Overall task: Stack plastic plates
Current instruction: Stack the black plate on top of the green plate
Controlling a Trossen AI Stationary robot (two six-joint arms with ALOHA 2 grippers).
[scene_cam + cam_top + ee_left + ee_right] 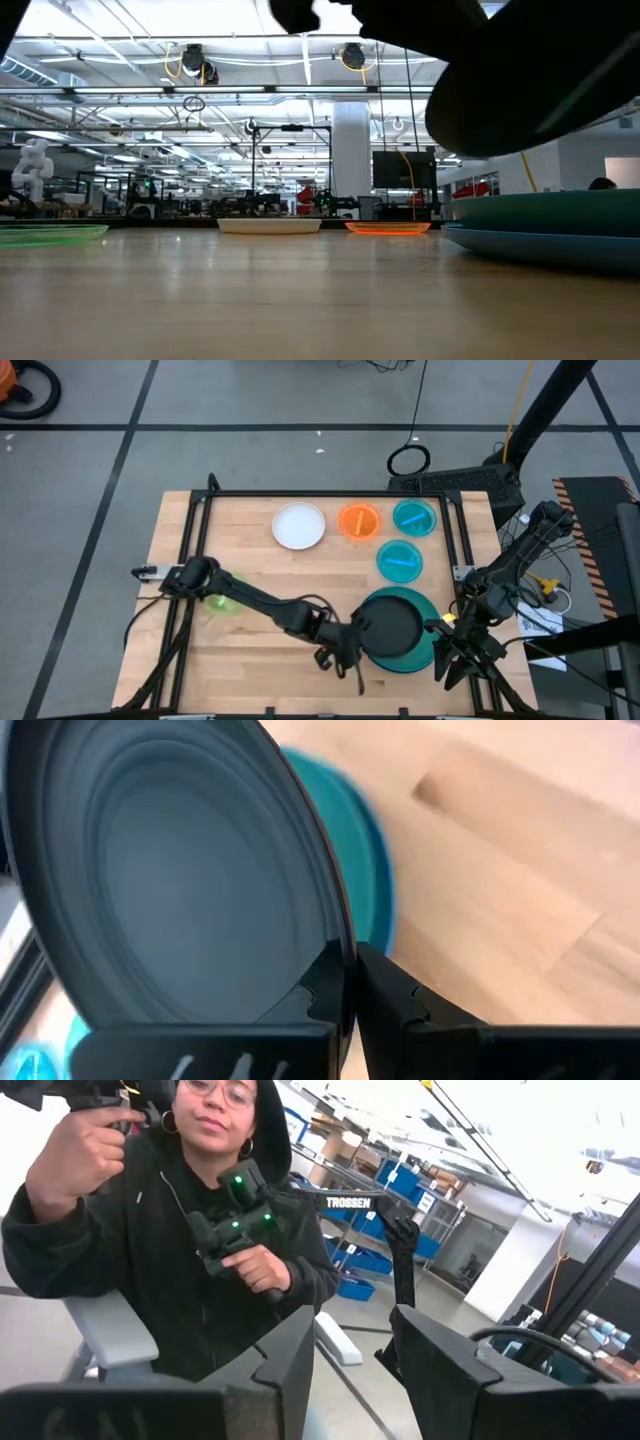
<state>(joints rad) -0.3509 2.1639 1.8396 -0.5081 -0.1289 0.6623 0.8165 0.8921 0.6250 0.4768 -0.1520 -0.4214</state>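
My left gripper (352, 643) reaches in from the table's left and is shut on the black plate (390, 625). That plate hovers over the large teal plate (425, 622), which rests on the blue plate (540, 246) near the table's right near corner. The white plate (299, 525), the orange plate (359, 521) and two cyan plates (414, 517) (400, 560) lie flat along the far side. The lime green plate (222, 601) lies under the left arm. My right gripper (462, 660) is open beside the table's right edge and touches nothing. My left gripper pinches the black plate's rim (335, 935) on the side toward the table's left, one finger on each face. The fingers (395, 985) come from the table's left, slanting down. The plate is lifted clear above the teal plate (365, 830), as the low view shows (520, 80).
A black frame rail (330, 495) runs along the far side and down both sides of the table. Bare wood (270, 575) lies in the table's middle. In the right wrist view a person (190, 1230) sits in a chair holding hand controllers.
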